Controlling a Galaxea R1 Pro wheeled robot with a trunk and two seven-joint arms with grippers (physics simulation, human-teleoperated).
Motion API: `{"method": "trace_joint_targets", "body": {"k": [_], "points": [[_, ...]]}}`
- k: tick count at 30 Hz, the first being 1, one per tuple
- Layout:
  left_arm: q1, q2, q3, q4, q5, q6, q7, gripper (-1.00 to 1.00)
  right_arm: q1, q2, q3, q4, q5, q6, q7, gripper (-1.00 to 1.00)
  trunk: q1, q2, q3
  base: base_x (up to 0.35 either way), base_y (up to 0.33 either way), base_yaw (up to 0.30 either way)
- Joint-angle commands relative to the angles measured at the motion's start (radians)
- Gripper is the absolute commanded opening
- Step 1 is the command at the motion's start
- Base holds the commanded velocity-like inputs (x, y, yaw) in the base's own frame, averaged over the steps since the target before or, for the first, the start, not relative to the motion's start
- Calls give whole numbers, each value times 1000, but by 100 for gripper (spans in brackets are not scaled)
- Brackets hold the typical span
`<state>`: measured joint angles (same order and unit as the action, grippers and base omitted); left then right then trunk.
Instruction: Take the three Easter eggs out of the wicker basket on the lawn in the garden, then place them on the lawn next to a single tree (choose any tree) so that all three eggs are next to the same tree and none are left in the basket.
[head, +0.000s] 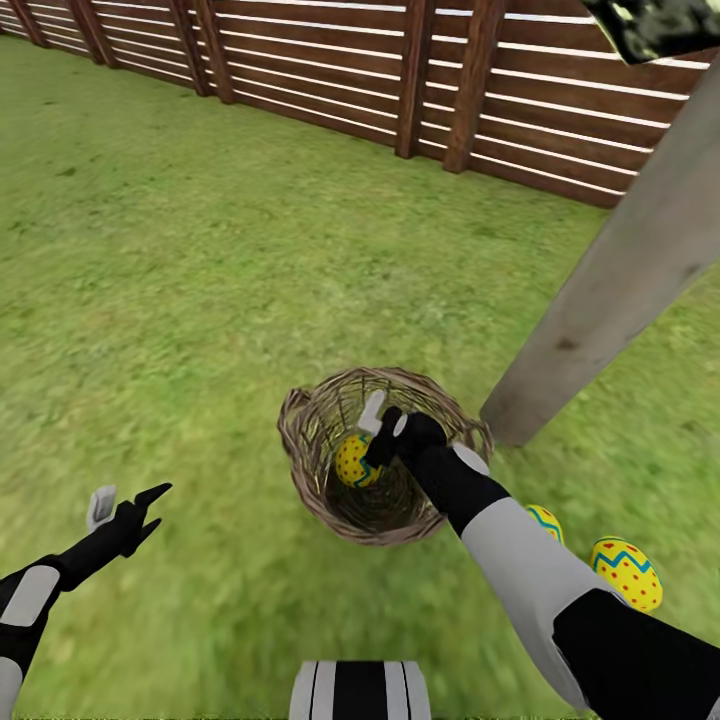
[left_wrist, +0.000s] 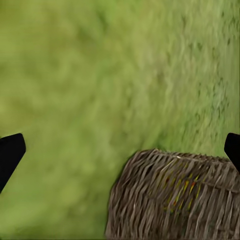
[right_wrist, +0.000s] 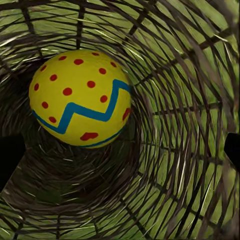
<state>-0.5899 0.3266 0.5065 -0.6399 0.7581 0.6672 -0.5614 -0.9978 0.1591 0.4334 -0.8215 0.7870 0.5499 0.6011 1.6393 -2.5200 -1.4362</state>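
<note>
The wicker basket (head: 300, 425) stands on the lawn (head: 200, 280) at the foot of the tree (head: 620, 270). One yellow Easter egg (head: 352, 462) lies inside it, seen close up as an egg (right_wrist: 80, 97) against the woven wall (right_wrist: 190, 125). My right gripper (head: 378, 430) reaches down into the basket, open, its fingertips wide apart and just above the egg (right_wrist: 121, 154). Two more eggs lie on the grass right of the basket, one (head: 628, 572) in full view, the other (head: 545, 520) half hidden by my right arm. My left gripper (head: 125, 498) hovers open to the left, with the basket (left_wrist: 170, 200) ahead of it.
A brown slatted fence (head: 400, 80) runs along the far side of the grass. The leaning pale trunk rises to dark speckled foliage (head: 650, 25) at the upper right. Open grass spreads left of and beyond the basket.
</note>
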Motion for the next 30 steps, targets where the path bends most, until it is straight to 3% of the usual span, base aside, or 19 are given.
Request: {"method": "trace_joint_targets", "body": {"k": [1, 8, 12, 21, 30], "points": [[-1, -1, 3, 1, 3, 7, -2, 100, -13, 0, -2, 10, 9, 3, -10, 100, 0, -1, -5, 0, 0, 0], [-1, -1, 3, 1, 3, 6, -2, 100, -34, 0, -26, 52, -2, 0, -59, 100, 3, -2, -32, 0, 0, 0], [-1, -1, 2, 1, 3, 6, -2, 100, -34, 0, -29, 52, -41, -4, -60, 100, 5, -3, -47, 0, 0, 0], [-1, -6, 2, 2, 3, 6, -2, 100, -33, 2, -20, 41, -48, -5, -59, 100, 9, -5, -82, 0, 0, 0], [-1, -6, 3, 3, 3, 6, -2, 100, -33, 2, -19, 29, -48, -7, -60, 100, 9, -5, -82, 0, 0, 0]]}}
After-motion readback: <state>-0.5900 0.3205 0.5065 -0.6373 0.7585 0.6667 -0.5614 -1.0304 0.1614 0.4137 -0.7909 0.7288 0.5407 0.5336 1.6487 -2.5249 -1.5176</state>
